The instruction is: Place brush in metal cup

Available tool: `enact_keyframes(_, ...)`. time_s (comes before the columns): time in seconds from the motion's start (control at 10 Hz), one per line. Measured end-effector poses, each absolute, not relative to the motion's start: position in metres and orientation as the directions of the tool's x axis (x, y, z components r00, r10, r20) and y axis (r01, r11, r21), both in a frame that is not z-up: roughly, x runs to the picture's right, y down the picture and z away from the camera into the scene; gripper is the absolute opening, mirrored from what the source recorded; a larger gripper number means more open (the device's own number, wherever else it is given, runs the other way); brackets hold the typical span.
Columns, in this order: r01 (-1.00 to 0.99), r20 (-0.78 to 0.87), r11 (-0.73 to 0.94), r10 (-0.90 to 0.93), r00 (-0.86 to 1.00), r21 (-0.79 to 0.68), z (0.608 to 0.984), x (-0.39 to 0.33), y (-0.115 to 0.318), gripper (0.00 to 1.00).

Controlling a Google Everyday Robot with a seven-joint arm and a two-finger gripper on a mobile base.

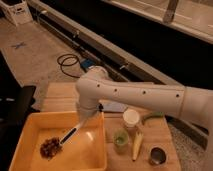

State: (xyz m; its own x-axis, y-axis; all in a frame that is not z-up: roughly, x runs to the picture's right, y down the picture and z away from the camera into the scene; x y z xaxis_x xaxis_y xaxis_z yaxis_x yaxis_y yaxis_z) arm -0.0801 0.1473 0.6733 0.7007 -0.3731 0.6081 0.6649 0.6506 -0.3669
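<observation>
Brush [64, 139] slants into yellow tray [20, 135], bristles low, handle top meeting gripper [81, 122] above the tray; gripper pinches it. Metal cup [157, 156] stands well apart on counter [60, 95], right of tray.

Dim warm light; gripper [81, 121] shadowed over the glinting tray [31, 119].
</observation>
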Motion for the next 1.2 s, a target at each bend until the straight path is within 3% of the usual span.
enact_keyframes(0.6, 0.406, 0.44, 0.722, -0.156, 0.884, -0.56, 0.666, 0.072, 0.164, 0.0)
enact_keyframes(1.2, 0.389, 0.434, 0.73, -0.14, 0.89, -0.563, 0.665, 0.077, 0.164, 0.0)
